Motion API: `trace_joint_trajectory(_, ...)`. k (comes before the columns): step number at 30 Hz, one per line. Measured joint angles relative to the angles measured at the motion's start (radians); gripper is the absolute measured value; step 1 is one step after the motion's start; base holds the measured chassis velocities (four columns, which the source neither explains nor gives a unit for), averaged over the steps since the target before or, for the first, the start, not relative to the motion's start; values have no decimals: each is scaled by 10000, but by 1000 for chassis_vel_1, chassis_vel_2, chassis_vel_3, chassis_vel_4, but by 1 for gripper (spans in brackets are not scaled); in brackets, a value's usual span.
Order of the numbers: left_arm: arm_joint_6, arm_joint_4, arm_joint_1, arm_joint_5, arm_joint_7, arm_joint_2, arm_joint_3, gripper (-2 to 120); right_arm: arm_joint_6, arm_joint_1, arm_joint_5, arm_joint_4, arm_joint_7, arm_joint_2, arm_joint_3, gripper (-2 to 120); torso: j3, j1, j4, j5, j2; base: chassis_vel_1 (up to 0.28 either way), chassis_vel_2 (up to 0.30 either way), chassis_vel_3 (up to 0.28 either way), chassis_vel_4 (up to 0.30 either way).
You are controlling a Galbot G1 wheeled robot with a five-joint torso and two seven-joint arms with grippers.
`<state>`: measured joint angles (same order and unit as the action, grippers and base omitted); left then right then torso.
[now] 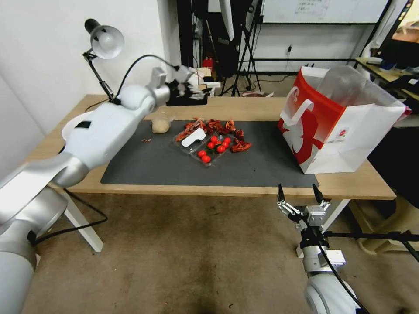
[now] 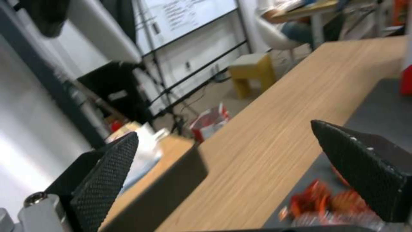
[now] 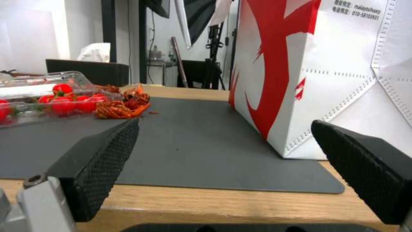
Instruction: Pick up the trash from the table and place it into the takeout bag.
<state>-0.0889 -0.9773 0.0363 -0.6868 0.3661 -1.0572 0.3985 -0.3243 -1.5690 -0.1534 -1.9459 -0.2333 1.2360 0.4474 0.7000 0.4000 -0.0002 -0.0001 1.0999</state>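
Even bright indoor light; left wrist view motion-blurred; head view edges bowed.

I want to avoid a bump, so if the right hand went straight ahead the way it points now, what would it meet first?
Probably the table edge and grey mat: the open right hand sits low at the near edge, with the takeout bag just beyond. Depth is unclear.

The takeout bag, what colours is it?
The takeout bag is red and white, clearest in the head view.
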Motion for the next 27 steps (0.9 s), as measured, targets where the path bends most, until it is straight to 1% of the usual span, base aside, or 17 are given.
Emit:
trace_joint_trajectory(1,-2,-104,-124,5,-85,76,-139,100,0,-4,2,-1,0,6,-1,100,0,1,1,0,1,0,0,0,0)
trace_joint_trajectory(3,-6,-824,-747,-128,-491,450,-691,100,1,-10,5,-4,0,10,-3,100,-1,0,-2,2,1,0,0,0,0)
trace_joint_trajectory(4,-6,-824,-747,-128,-491,450,-691,100,1,-10,5,-4,0,10,-3,100,-1,0,-2,2,1,0,0,0,0)
trace_joint_trajectory(6,-15,-1803,-1614,-315,-860,992,-1408,100,1,-5,5,-5,-1,6,-3,100,0,1,-4,-1,0,0,0,0,0)
trace_joint_trajectory(8,-16,-2041,-1849,-336,-937,1128,-1592,100,1,-2,6,-5,-2,3,-3,100,0,0,-3,0,1,0,0,0,0)
trace_joint_trajectory(9,-10,-2529,-2364,-366,-1077,1421,-1969,100,2,17,6,-6,-2,2,-10,100,-1,-1,4,0,1,0,0,0,0)
trace_joint_trajectory(11,-8,-3243,-3099,-379,-1205,1860,-2565,100,5,33,10,-6,-3,2,-32,100,0,1,6,-11,1,0,0,0,0)
trace_joint_trajectory(12,20,-3653,-3548,-368,-1272,2108,-2954,100,12,44,14,-7,-3,9,-52,100,-1,0,5,-3,1,0,0,0,0)
trace_joint_trajectory(13,20,-3653,-3548,-368,-1272,2108,-2954,100,12,44,14,-7,-3,9,-52,100,-1,0,5,-3,1,0,0,0,0)
trace_joint_trajectory(14,69,-4289,-4318,-343,-1359,2407,-3698,100,16,61,32,-4,2,25,-86,100,-2,-1,10,2,1,0,0,0,0)
trace_joint_trajectory(16,108,-4985,-5279,-284,-1690,2733,-4480,100,16,65,52,11,5,48,-133,100,-2,-1,4,2,2,0,0,0,0)
trace_joint_trajectory(17,108,-4985,-5279,-284,-1690,2733,-4480,100,16,65,52,11,5,48,-133,100,-2,-1,4,2,2,0,0,0,0)
trace_joint_trajectory(18,140,-5244,-5654,-259,-1835,2813,-4759,100,16,65,63,22,13,58,-151,100,-2,0,2,1,3,0,0,0,0)
trace_joint_trajectory(20,174,-5802,-6459,-236,-2390,2962,-5228,100,10,59,76,34,19,72,-169,100,-2,-1,3,0,3,0,0,0,0)
trace_joint_trajectory(22,178,-5868,-6571,-231,-2468,2974,-5293,100,9,58,76,34,19,72,-169,100,-2,-1,2,-1,3,0,0,0,0)
trace_joint_trajectory(23,192,-6221,-7121,-205,-2788,3002,-5670,100,-1,50,79,35,20,77,-173,100,-1,0,3,-1,2,0,0,0,0)
trace_joint_trajectory(27,208,-6456,-7472,-195,-2926,3001,-5891,100,-10,48,81,35,22,80,-175,100,-2,-1,5,-3,3,0,0,0,0)
